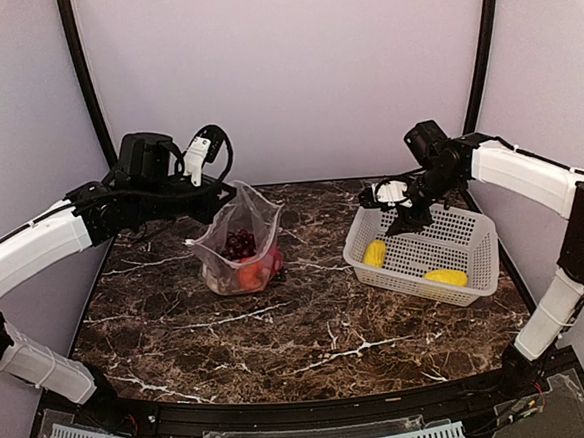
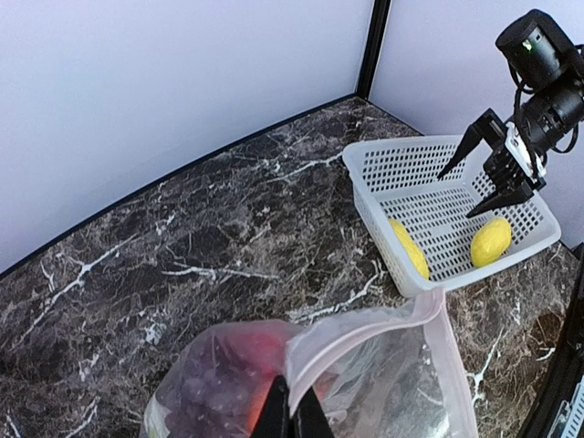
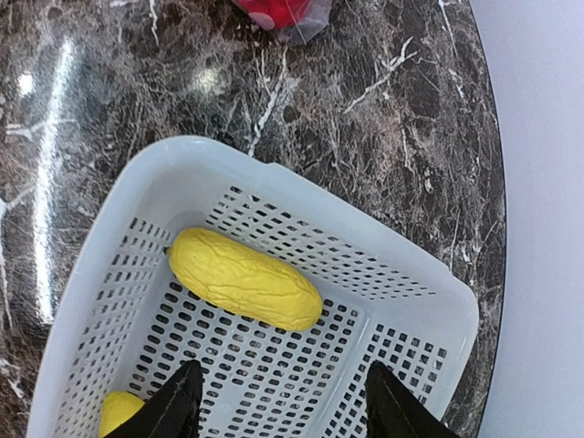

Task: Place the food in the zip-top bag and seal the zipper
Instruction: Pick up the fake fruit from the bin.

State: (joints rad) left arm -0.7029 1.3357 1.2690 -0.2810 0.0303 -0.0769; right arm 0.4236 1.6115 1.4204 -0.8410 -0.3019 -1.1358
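The dark marble counter carries everything. To my right on it sits the white perforated plastic basket, and to my left, well apart from it, stands the clear zip-top bag, its mouth lifted and gaping.

My left gripper is clenched on the bag's top edge, holding that side up off the counter. The pinkish-white zipper strip runs along the rim away from my fingers, unsealed. Low in the bag lie the dark purple grapes, with an orange-red round piece beneath them and a red piece pressed against the side facing the basket. I cannot make out any other food through the plastic.

My right gripper hangs over the far left part of the basket, pointing down into it, its fingers spread with nothing between them. From the right wrist, a long yellow toy piece lies on the basket floor just ahead of the fingertips, slanted across the gap between them and apart from both. A second yellow piece lies at the edge of that view, beside my left-hand finger. Both are still in the basket.
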